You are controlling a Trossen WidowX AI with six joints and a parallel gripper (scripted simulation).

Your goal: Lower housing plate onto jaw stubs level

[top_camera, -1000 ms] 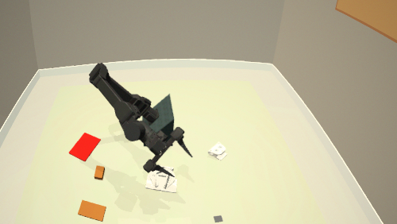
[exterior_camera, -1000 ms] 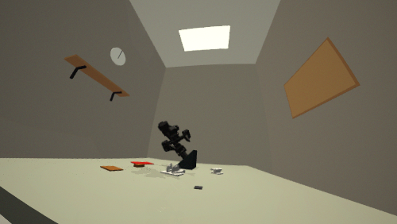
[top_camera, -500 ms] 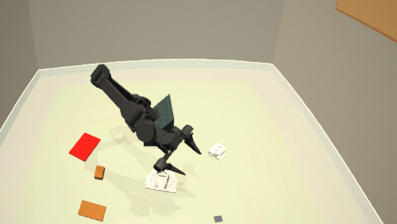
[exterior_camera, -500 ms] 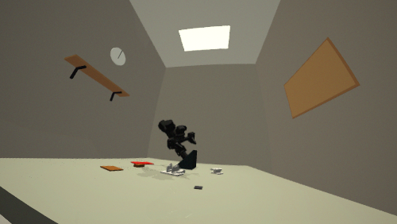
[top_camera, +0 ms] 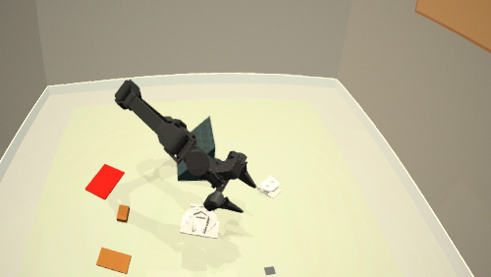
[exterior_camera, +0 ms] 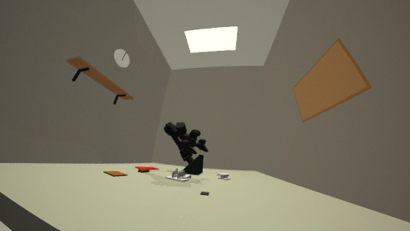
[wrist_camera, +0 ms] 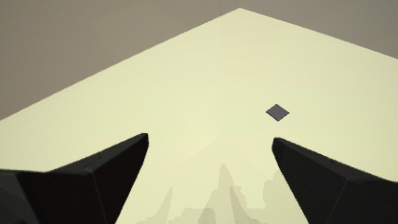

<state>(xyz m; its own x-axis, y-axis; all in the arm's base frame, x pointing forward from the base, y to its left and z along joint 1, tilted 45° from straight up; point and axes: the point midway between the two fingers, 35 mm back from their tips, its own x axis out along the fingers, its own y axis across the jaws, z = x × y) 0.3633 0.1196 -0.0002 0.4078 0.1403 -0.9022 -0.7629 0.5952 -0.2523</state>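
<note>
The white base (top_camera: 186,229) (exterior_camera: 174,178) lies flat on the floor with the raised jaw parts on it; whether both sit fully on their pins is too small to tell. A smaller white two-layered piece (top_camera: 269,186) (exterior_camera: 225,174), which looks like the housing plate on a low support, stands apart to the right of the base. It is not on the jaw stubs. My gripper (top_camera: 249,199) (wrist_camera: 211,141) is wide open and empty, raised above the floor. In the top view its fingertips show between the base and the smaller white piece, and one finger's rear overlaps the base's corner.
A dark green wedge (top_camera: 205,138) (exterior_camera: 197,165) stands behind the base, by the arm. Left are a red plate (top_camera: 105,182) (exterior_camera: 147,168), an orange block (top_camera: 123,213) (exterior_camera: 143,170) and an orange slab (top_camera: 114,260) (exterior_camera: 115,174). A grey square (top_camera: 269,270) (exterior_camera: 204,193) (wrist_camera: 277,112) lies in front.
</note>
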